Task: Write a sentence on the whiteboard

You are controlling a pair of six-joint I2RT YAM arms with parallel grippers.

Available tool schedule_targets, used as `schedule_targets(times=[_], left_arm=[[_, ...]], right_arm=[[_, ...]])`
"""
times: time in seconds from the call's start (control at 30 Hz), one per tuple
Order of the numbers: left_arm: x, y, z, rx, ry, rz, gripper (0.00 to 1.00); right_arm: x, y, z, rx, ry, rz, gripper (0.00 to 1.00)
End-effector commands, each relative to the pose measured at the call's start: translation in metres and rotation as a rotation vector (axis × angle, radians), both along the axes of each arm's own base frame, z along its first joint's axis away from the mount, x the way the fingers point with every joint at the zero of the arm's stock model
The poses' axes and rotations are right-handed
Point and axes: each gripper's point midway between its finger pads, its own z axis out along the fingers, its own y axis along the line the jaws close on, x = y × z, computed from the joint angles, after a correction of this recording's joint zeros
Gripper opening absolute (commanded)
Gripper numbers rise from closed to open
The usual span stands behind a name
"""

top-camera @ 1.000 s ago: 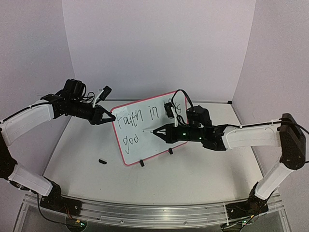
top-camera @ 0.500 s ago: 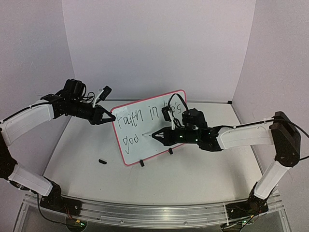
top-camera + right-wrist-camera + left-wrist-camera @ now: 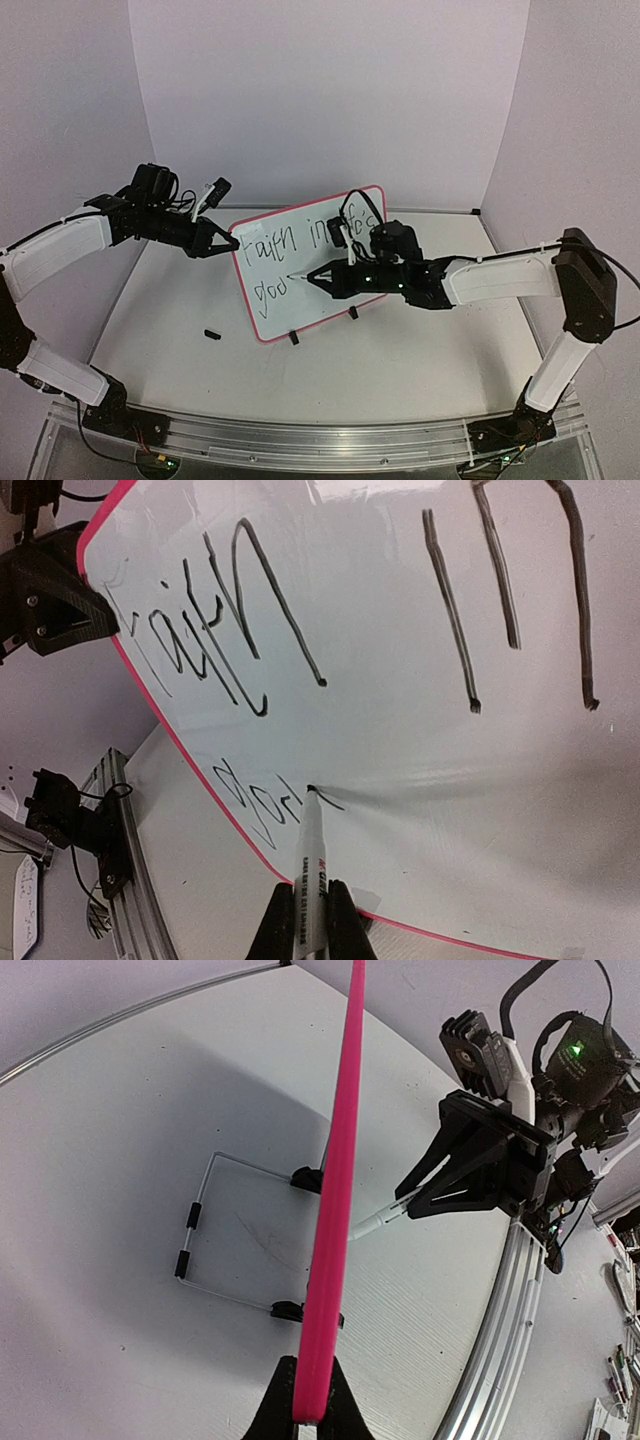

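Whiteboard [image 3: 305, 262]: stands upright on its small black feet on the worktop [image 3: 420, 350], between the two arms. Its place and tilt match a second ago.
Writing: black handwriting in two rows, the lower one short and at the board's left end.
Left gripper [image 3: 232, 243]: jaws pinched on the board's pink left edge [image 3: 335, 1190]. It has not moved since the earlier frames.
Right gripper [image 3: 320, 277]: jaws narrow, clamped on a marker [image 3: 312, 880].
Marker tip: touches the board at the end of the lower row, on a fresh short stroke.
Change: the right arm has slid left along the lower row since a second ago. Its wrist now covers more of the upper row's last word.
Small black piece [image 3: 212, 334]: lies on the worktop left of the board, where it was before.
Wire stand [image 3: 200, 1250]: rests on the worktop behind the board, seen from the left wrist.
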Motion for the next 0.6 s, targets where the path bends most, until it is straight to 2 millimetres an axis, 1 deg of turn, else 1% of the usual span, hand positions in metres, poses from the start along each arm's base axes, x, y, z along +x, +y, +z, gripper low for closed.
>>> schedule_targets(times=[0.0, 0.17, 0.3, 0.37, 0.47, 0.57], left_arm=[[0.005, 0.004, -0.023, 0.063, 0.030, 0.028, 0.00], [0.005, 0.004, -0.024, 0.063, 0.035, 0.025, 0.00], [0.005, 0.004, -0.024, 0.063, 0.034, 0.025, 0.00], [0.005, 0.004, -0.024, 0.062, 0.034, 0.025, 0.00], [0.005, 0.004, -0.024, 0.062, 0.033, 0.026, 0.00], [0.005, 0.004, -0.023, 0.062, 0.032, 0.027, 0.00]], right_arm=[[0.001, -0.001, -0.016, -0.038, 0.016, -0.002, 0.00], [-0.008, -0.004, -0.033, -0.077, 0.049, 0.010, 0.00], [-0.008, -0.006, -0.037, -0.095, 0.055, 0.002, 0.00], [-0.006, -0.007, -0.036, -0.100, 0.049, -0.008, 0.00], [-0.003, -0.009, -0.026, -0.096, 0.027, -0.026, 0.00], [0.002, -0.010, -0.010, -0.079, -0.001, -0.048, 0.00]])
